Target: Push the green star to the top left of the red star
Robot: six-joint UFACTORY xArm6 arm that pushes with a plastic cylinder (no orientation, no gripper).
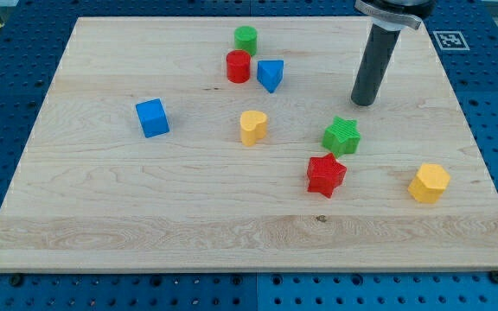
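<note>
The green star-shaped block [341, 135] lies on the pale wooden surface [145, 199], touching the red star-shaped block [326, 174] at that block's upper right. My tip [365, 102], the dark rod's lower end, rests just above and to the view's right of the green star, apart from it. There are no fingers to open or close.

Pale wooden board [102, 216] strewn with eight small coloured blocks
</note>
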